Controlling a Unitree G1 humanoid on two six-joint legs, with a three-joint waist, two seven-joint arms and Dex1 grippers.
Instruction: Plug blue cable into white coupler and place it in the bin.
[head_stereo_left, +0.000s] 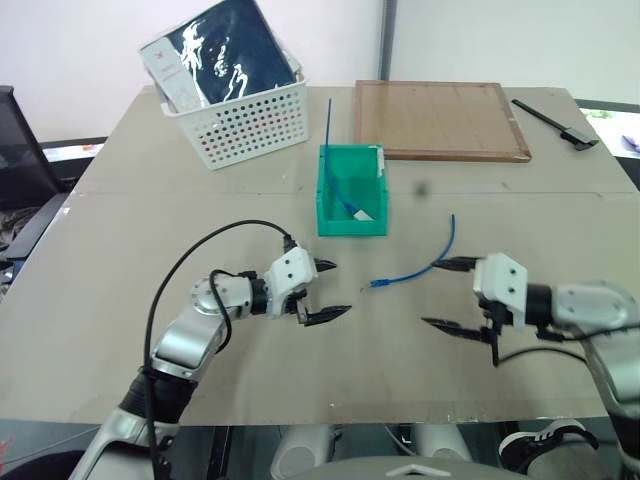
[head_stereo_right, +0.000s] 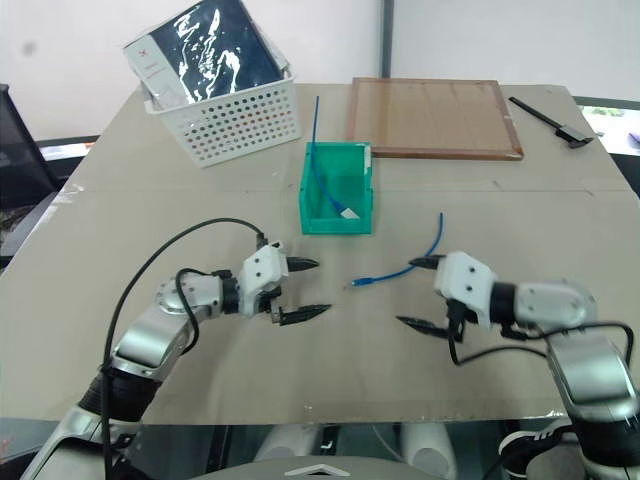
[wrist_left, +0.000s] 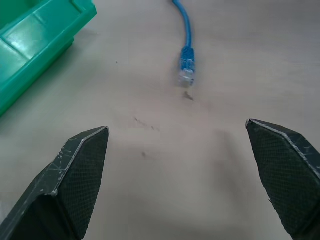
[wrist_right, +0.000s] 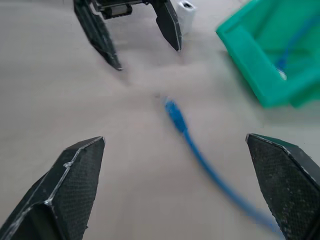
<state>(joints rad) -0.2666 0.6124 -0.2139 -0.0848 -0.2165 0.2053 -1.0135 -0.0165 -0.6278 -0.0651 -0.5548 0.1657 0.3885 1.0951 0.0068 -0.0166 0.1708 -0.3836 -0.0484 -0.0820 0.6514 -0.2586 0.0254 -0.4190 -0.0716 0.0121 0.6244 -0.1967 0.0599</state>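
Observation:
The blue cable lies curved on the table between my two grippers, its clear plug pointing at the left one. Beyond it stands the green bin. Inside the bin a small white block rests at the lower end of a straighter blue cord that leans out over the far wall. My left gripper is open and empty, a short way left of the plug. Just right of the cable, my right gripper is open too, holding nothing.
A white perforated basket with a dark packaged item stands at the back left. A framed wooden board lies at the back right, and a black tool beside it. The table's front edge runs well below both grippers.

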